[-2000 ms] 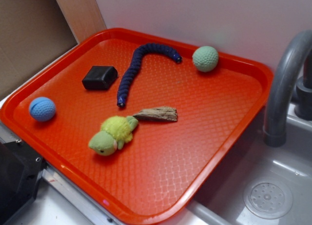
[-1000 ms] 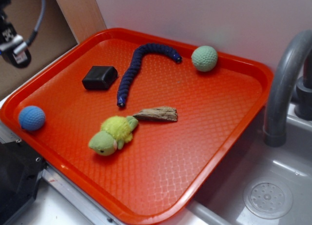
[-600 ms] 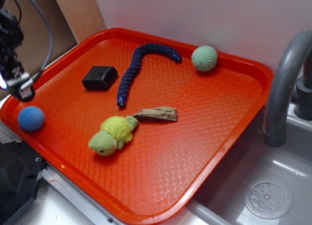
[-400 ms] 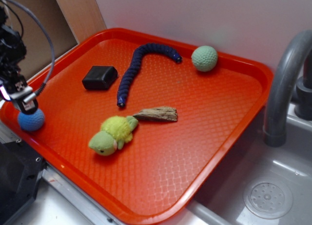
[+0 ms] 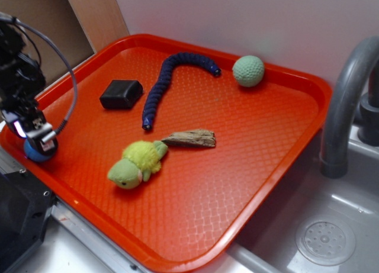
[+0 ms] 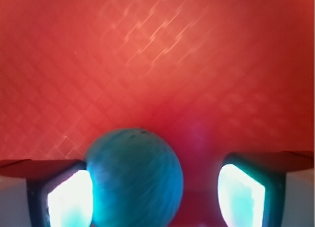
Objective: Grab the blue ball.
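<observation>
The blue ball [image 5: 32, 153] lies at the left corner of the orange tray [image 5: 320, 87], mostly hidden behind my gripper [image 5: 41, 144], which has come down over it. In the wrist view the blue ball [image 6: 134, 178] sits between my open gripper's [image 6: 155, 197] fingers. It rests against the left pad [image 6: 69, 200], and a clear gap of orange tray [image 6: 157, 64] separates it from the right pad [image 6: 241, 193]. The jaws stand wide apart and do not squeeze the ball.
On the tray lie a black block [image 5: 121, 94], a long dark-blue snake-like toy [image 5: 161, 86], a pale green ball [image 5: 249, 70], a piece of wood [image 5: 190, 138] and a yellow-green plush [image 5: 136, 163]. A grey faucet [image 5: 343, 107] and sink [image 5: 323, 240] stand to the right.
The blue ball rolled a little left toward the tray's corner. My gripper entered from the upper left and descended until its fingers straddle the ball.
</observation>
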You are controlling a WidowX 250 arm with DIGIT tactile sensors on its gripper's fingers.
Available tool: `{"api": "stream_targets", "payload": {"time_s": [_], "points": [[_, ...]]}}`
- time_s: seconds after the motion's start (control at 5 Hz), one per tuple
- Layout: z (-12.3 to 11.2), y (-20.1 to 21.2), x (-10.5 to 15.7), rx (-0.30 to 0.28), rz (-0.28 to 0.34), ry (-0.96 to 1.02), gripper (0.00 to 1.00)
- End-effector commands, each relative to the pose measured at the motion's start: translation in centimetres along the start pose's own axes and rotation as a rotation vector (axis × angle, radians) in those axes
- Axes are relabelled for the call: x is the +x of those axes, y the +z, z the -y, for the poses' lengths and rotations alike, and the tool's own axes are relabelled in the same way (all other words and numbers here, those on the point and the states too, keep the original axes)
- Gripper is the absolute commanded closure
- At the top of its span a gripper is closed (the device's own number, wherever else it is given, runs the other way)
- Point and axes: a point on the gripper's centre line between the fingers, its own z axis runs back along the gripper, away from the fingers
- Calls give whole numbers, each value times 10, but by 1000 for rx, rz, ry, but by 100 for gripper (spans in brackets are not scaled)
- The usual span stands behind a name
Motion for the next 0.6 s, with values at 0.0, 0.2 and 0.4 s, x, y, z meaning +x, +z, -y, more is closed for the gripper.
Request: {"api": "stream_targets", "payload": {"time_s": [0.0, 0.2, 0.4], "points": [[2, 33, -2, 18, 63, 75, 100], [9, 72, 10, 118, 127, 129, 100], [21, 128, 33, 81, 238, 123, 100]]}}
